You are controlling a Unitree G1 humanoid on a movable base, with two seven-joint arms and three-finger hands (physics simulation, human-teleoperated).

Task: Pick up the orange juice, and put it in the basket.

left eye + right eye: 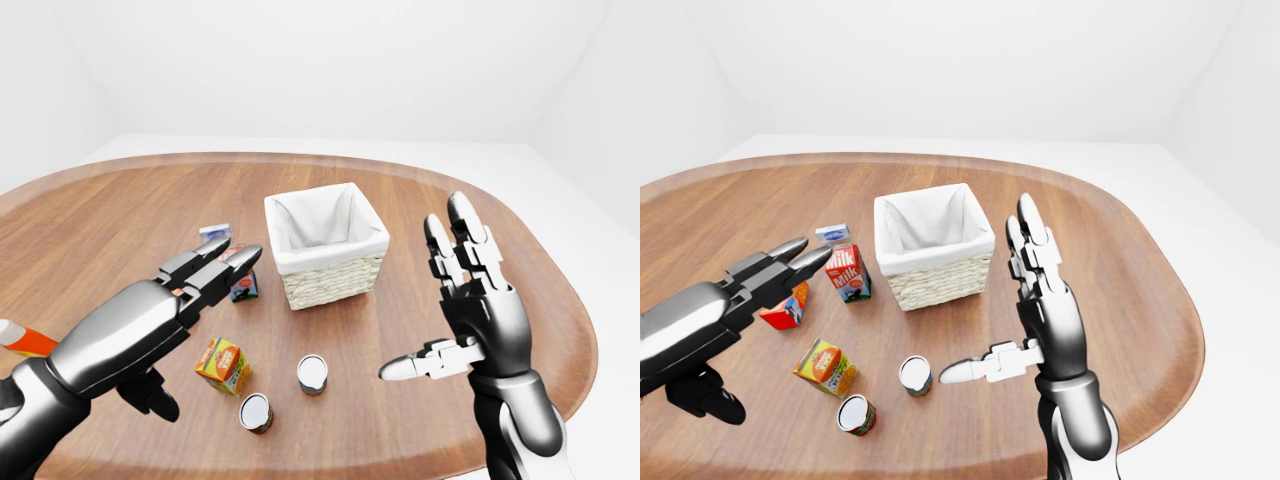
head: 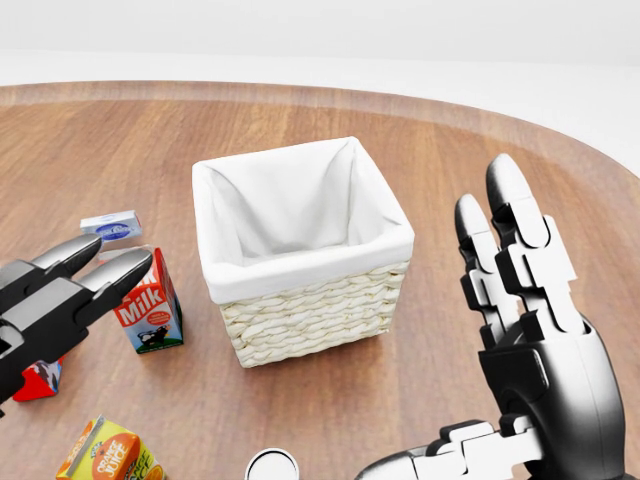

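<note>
The orange juice carton [image 1: 222, 365] lies on the wooden table [image 1: 120, 215], low and left in the left-eye view, below the milk. The wicker basket [image 2: 305, 262], lined in white and empty, stands at the middle of the head view. My left hand [image 1: 200, 305] is open above the table just left of the juice carton, fingers stretched toward the basket and thumb hanging down, touching nothing. My right hand [image 1: 425, 300] is raised to the right of the basket, fingers spread upward and thumb pointing left, holding nothing.
A red milk carton [image 1: 843, 273] stands left of the basket, with a red box [image 1: 788, 305] and a small blue-and-white box [image 1: 833, 234] near it. Two cans [image 1: 313, 373] [image 1: 255, 412] stand right of and below the juice. The table's rim curves close at the bottom.
</note>
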